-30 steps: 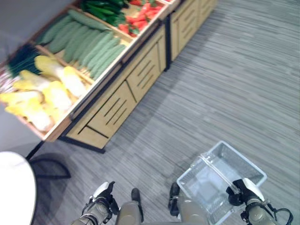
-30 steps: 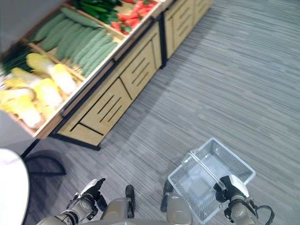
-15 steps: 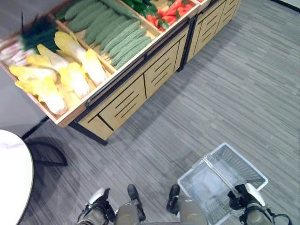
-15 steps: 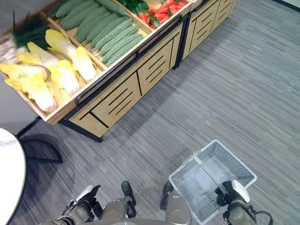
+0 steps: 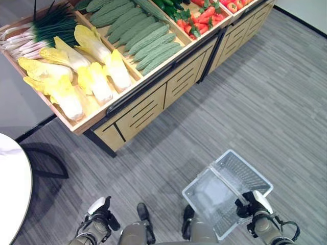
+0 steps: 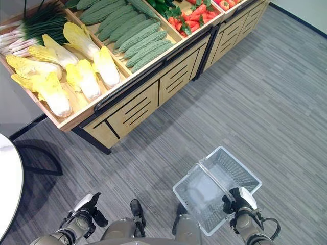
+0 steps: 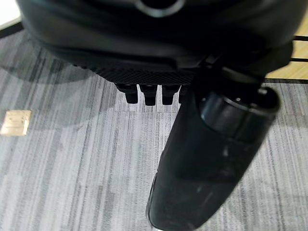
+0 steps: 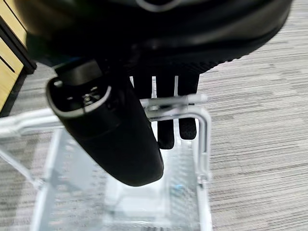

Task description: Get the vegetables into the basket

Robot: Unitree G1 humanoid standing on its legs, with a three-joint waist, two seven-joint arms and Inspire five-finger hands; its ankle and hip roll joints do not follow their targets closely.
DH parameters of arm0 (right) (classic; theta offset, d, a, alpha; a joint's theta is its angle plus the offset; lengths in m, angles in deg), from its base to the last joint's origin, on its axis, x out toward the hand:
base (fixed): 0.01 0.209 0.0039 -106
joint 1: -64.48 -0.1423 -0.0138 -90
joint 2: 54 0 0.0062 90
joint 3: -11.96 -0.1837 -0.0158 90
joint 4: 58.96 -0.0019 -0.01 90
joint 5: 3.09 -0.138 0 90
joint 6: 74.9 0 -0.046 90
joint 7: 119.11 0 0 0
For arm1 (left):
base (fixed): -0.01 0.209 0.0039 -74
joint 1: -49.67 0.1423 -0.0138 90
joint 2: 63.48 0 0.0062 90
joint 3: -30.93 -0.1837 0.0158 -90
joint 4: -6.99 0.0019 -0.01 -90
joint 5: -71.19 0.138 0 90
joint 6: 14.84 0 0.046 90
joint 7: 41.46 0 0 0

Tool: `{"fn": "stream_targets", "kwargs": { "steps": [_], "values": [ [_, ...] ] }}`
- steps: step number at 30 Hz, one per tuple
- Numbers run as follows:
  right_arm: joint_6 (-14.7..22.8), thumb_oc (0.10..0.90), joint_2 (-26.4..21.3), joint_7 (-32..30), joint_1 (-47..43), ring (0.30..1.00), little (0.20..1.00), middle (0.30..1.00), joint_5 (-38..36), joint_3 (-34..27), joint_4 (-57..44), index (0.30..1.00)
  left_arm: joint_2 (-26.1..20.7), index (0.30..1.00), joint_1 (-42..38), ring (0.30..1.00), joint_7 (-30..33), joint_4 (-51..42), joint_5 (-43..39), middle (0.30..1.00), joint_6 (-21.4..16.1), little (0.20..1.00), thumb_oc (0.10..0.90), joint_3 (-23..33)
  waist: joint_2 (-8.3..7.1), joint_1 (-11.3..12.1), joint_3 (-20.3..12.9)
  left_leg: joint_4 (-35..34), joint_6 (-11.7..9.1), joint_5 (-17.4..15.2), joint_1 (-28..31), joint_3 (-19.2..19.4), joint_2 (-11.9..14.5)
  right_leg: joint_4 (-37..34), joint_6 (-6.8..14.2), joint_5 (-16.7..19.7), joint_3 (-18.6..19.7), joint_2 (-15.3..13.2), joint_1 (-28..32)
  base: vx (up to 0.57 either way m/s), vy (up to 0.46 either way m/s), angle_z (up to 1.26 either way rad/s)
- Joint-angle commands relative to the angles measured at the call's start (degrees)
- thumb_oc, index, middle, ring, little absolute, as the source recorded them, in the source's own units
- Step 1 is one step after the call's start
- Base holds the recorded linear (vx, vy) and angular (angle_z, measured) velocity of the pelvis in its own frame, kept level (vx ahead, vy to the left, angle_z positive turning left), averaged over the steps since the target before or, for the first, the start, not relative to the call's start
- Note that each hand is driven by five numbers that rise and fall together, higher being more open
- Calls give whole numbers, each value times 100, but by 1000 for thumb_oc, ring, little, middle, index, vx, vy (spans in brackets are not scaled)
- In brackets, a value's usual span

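Observation:
A clear wire basket (image 5: 207,170) hangs low at my right side, nothing inside it. My right hand (image 5: 254,204) is shut on its handle (image 8: 192,99), the fingers (image 8: 166,130) hooked round the bar. The vegetables lie in a slanted wooden stand (image 5: 153,97) ahead on the left: yellow-white cabbages (image 5: 97,76), green bumpy gourds (image 5: 145,38), red peppers (image 5: 207,13) and spring onions (image 5: 41,30). My left hand (image 5: 97,214) hangs low at the left, its fingers (image 7: 144,94) open and holding nothing, far from the stand.
Drawer fronts (image 5: 140,112) run along the stand's lower front. A white round table (image 5: 13,189) sits at the left edge, with a black frame leg (image 5: 46,163) beside it. Grey striped carpet (image 5: 265,102) stretches right of the stand.
The camera has swung, so the stand shows more fully and further right. The basket stays in my right hand and both hands hang as before.

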Motion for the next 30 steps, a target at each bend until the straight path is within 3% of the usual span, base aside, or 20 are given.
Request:
{"fn": "stream_targets", "kwargs": {
  "steps": [1,4,6,14,20,25,30],
  "values": [
    [53,400,-311,-290,-39,300,300,300,-120,-100,43,300,-93,1000,-100,1000,168,-53,-161,1000,-79,1000,900,256,102,19,148,-59,-283,10,-33,-293,167,-102,462,1501,760,-268,416,45,55,4],
    [59,400,-283,-318,-57,300,300,300,-187,-134,190,300,-123,1000,-159,1000,156,-23,-175,1000,-82,1000,900,238,222,-43,209,-22,-297,-85,143,-364,200,-146,318,1008,859,57,92,99,39,17],
    [71,400,-283,-333,-75,300,300,300,-208,-139,229,300,-128,1000,-193,1000,162,8,-197,1000,-63,1000,900,258,256,-96,282,66,-307,-188,257,-466,203,-192,290,862,950,208,-115,113,6,37],
    [59,400,-356,-327,28,300,300,300,-262,-107,78,300,-28,1000,-282,1000,102,13,-178,1000,-55,1000,900,175,314,-485,463,285,-362,-584,743,-1047,-66,-619,296,1203,1564,631,-843,185,-34,48],
    [-9,400,-481,-228,237,300,300,300,-196,-163,2,300,46,1000,-205,1000,33,74,-135,1000,-35,1000,900,176,439,-654,369,500,-443,-820,1112,-1566,-153,-554,223,1289,1556,728,-852,221,-129,38],
    [-41,400,-615,-171,335,300,300,300,-163,-208,-53,300,136,1000,-95,1000,26,122,-228,1000,3,1000,900,268,585,-620,232,776,-649,-535,1131,-1746,77,-423,-15,1050,1225,850,-645,176,-188,29],
    [-17,400,-849,-120,644,300,300,300,-239,-359,-564,300,202,1000,-98,1000,9,57,-276,1000,35,1000,900,222,714,-636,147,930,-919,127,1059,-2005,320,-335,-246,724,927,959,-426,148,-207,29]
  ]
}}
